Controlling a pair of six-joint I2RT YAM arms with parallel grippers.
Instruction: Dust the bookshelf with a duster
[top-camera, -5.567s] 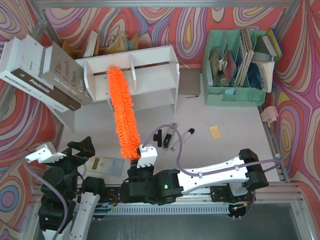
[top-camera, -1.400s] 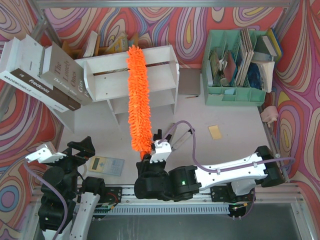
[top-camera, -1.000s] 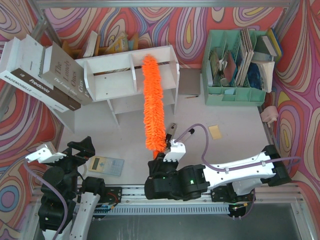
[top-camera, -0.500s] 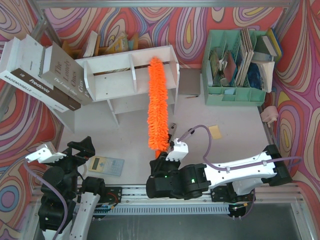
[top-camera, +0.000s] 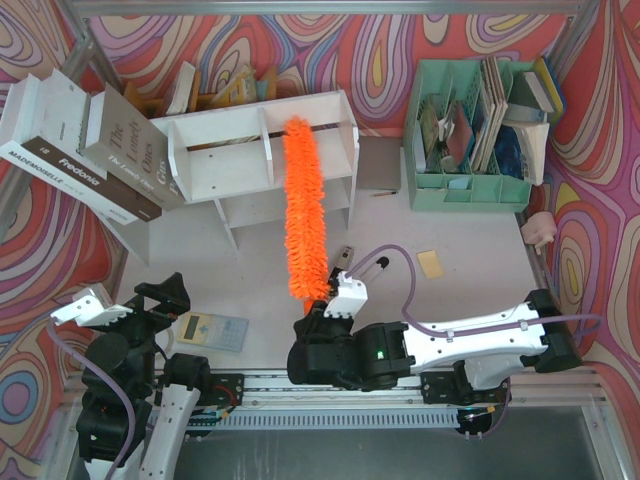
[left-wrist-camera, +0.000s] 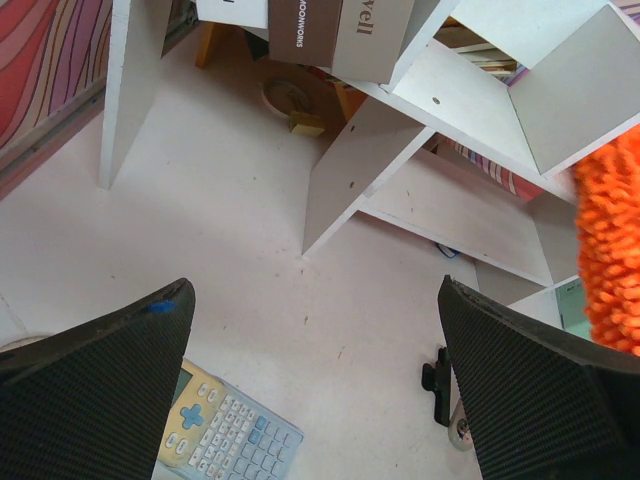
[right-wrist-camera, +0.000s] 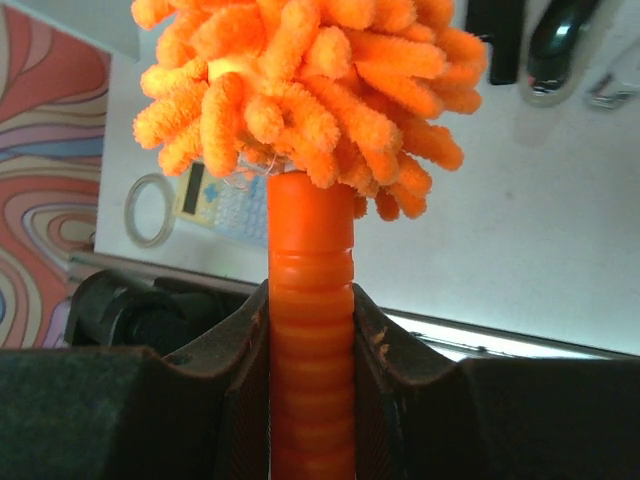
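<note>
Right gripper (right-wrist-camera: 311, 340) clamped on one duster (top-camera: 305, 200) over one bookshelf (top-camera: 215, 165); left gripper (left-wrist-camera: 318, 340) apart.

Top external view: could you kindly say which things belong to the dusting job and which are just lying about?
Job: duster, held by the right gripper; white bookshelf.
Lying about: calculator, mint-green file organiser, stacked books, yellow note.

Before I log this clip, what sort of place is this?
Probably a staged robot test cell dressed as a study: white bookshelf, mint-green file organiser, stacked books, all inside swirl-patterned backdrop walls.
</note>
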